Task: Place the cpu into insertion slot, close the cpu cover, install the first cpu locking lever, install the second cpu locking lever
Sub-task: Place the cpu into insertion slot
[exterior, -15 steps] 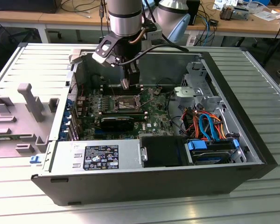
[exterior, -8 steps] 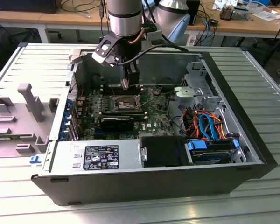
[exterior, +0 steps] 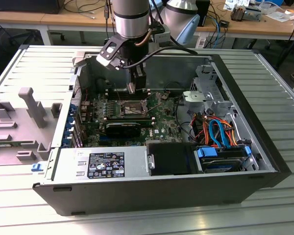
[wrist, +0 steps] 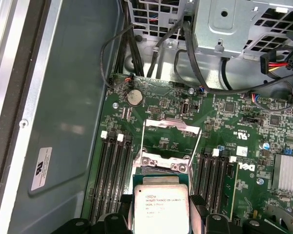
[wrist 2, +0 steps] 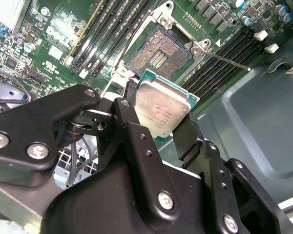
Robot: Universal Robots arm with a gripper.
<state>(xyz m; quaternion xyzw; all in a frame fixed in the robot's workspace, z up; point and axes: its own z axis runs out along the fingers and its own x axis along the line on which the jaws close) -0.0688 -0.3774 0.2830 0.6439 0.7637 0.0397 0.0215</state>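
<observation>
You have the black two-fingered gripper (wrist 2: 158,122) closed on the cpu (wrist 2: 162,108), a small flat square chip with a silver-grey metal top and a green edge; the fingers (wrist 2: 128,109) press on two opposite sides of it, and in both wrist views the chip sits squarely between them. In the exterior view your arm reaches down into the open dark-grey computer case (exterior: 161,196), which lies on its side on a ribbed grey metal table (exterior: 264,73); the chip hangs over the green motherboard (exterior: 161,125), above the insertion slot (exterior: 132,106) and not yet seated in it. In the second wrist view that slot, a square dark socket with a silver metal rim, lies bare with its field of contacts showing; the chip's far corner overlaps the socket's near edge in that picture. In the first wrist view the cpu cover (wrist: 172,124), a thin silver metal square frame with a central window, stands swung open beyond the chip, and the board shows through its window. In the second wrist view a thin silver wire locking lever (wrist 2: 229,62) juts free from the socket's corner, crossing the long black memory slots (wrist 2: 217,73).
</observation>
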